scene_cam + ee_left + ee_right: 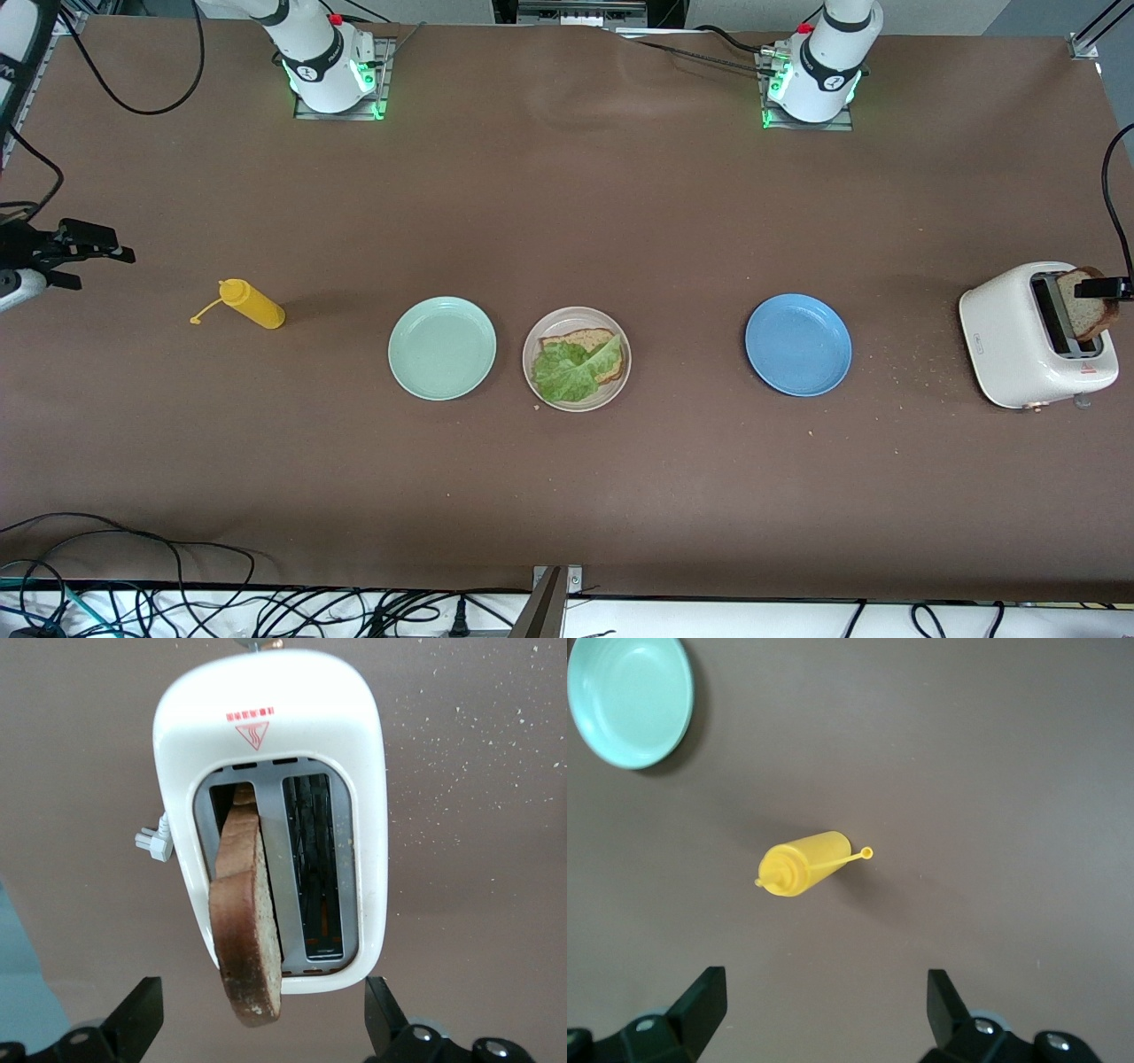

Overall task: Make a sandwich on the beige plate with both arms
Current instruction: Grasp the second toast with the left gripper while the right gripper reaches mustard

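left gripper [257, 1028]: jaws spread wide, holding nothing; it hangs over the white toaster [1019, 341] at the left arm's end of the table; neither finger [137, 1014] touches the slice

right gripper [824, 1019]: jaws spread wide, empty; over bare table at the right arm's end, above the yellow squeeze bottle [804, 864] (no contact)

toaster slice [246, 921]: brown bread standing on edge in one slot, leaning out over the toaster's rim; its long axis runs along the slot; the second slot is open

beige plate [537, 372]: between the mint-green plate [442, 347] and the blue plate [798, 345], mid-table; just beside the mint-green one, well apart from the blue one

sandwich so far: one bread slice [580, 338] flat on the beige plate; lettuce leaf [571, 370] lies on it, covering most of it; a crust edge shows at the side farther from the front camera; no top slice on it

left wrist view only: slot interior, red warning mark, crumbs scattered on the table near the toaster

right wrist view: bottle's cap on its tether [866, 852]; mint-green plate at one corner

front view only: all three plates in a row; bottle nearer the right arm's end than the mint-green plate
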Robot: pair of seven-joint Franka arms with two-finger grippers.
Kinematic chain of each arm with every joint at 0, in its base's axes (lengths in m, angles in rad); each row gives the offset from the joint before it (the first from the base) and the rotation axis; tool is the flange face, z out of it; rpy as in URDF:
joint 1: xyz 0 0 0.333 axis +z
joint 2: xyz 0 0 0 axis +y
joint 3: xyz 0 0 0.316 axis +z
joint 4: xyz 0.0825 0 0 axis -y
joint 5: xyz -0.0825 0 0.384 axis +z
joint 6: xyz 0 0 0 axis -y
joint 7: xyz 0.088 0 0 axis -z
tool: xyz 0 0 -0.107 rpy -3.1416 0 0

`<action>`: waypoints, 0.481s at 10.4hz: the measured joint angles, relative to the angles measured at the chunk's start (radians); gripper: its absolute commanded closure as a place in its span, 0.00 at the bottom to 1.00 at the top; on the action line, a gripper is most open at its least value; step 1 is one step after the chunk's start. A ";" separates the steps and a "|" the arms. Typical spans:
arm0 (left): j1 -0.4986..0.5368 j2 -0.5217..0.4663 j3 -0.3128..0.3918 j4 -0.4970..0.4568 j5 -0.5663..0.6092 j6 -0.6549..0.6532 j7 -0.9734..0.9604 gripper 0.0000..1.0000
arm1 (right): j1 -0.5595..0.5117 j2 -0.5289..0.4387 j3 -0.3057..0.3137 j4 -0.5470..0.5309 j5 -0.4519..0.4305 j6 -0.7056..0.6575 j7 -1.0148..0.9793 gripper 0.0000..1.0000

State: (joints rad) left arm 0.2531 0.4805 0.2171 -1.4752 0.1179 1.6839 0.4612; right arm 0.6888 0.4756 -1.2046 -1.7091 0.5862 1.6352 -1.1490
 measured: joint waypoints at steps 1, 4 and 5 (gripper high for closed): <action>0.001 -0.015 -0.001 -0.025 0.000 0.019 0.000 0.06 | -0.001 0.000 -0.011 -0.057 0.053 0.036 -0.139 0.00; 0.013 -0.036 -0.001 -0.081 0.000 0.081 0.000 0.38 | -0.026 0.004 -0.021 -0.195 0.230 0.102 -0.520 0.00; 0.018 -0.042 -0.001 -0.094 0.000 0.097 0.000 0.51 | -0.034 0.009 -0.021 -0.240 0.288 0.116 -0.630 0.00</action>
State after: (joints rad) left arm 0.2708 0.4387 0.2157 -1.5694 0.1179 1.7805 0.4612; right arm 0.6544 0.4842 -1.2252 -1.9490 0.8743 1.7507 -1.7786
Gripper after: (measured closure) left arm 0.216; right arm 0.000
